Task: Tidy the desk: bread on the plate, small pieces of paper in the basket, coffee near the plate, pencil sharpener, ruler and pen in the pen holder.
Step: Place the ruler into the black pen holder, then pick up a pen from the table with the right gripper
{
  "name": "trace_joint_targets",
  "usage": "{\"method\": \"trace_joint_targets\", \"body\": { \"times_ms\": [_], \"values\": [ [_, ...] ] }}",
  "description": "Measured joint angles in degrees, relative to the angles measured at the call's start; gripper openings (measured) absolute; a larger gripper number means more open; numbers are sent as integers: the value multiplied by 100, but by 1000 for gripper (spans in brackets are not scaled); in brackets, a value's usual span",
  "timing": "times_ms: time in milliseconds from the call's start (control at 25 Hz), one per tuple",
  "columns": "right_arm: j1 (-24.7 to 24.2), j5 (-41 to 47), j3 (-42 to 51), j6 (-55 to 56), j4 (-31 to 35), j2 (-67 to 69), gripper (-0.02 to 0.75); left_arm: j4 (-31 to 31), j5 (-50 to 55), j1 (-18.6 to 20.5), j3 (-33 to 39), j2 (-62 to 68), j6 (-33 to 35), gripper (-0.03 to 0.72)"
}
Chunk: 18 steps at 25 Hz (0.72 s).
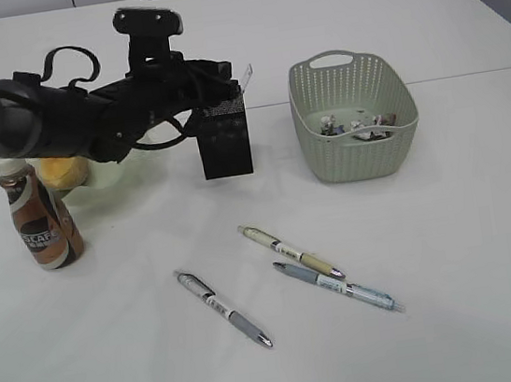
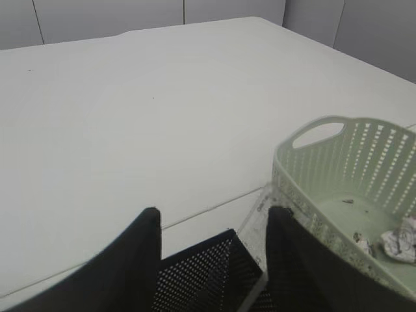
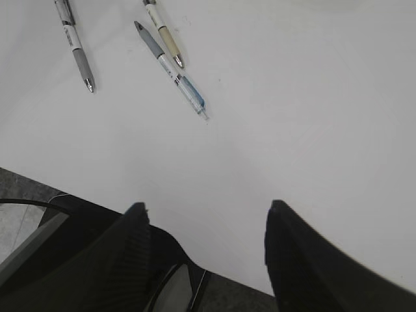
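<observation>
Left fingers [image 2: 211, 260] spread wide over black mesh pen holder [image 1: 224, 141], right fingers [image 3: 205, 250] open too; three slim, light, slippery plastic pens [image 1: 318, 275] lying on near tabletop [image 1: 452, 250], best pinched mid-barrel.

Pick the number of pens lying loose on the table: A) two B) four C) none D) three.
D: the exterior view shows three on the bare table, a grey pen, a beige pen and a blue-tipped pen.

Bread [image 1: 62, 169] and plate [image 1: 114, 186] mostly hidden behind left arm [image 1: 48, 119].
</observation>
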Motion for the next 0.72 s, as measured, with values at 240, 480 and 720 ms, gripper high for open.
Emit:
{"method": "trace_joint_targets", "body": {
  "times_ms": [240,480,720],
  "values": [
    [0,0,0,0,0,0,417,-6,159,0,0,-490,0,390],
    [0,0,0,0,147,0,417,-6,1361,0,0,-1167,0,390],
    [0,0,-260,84,369,0,417,69,3162,0,0,-2056,0,390]
  ]
}}
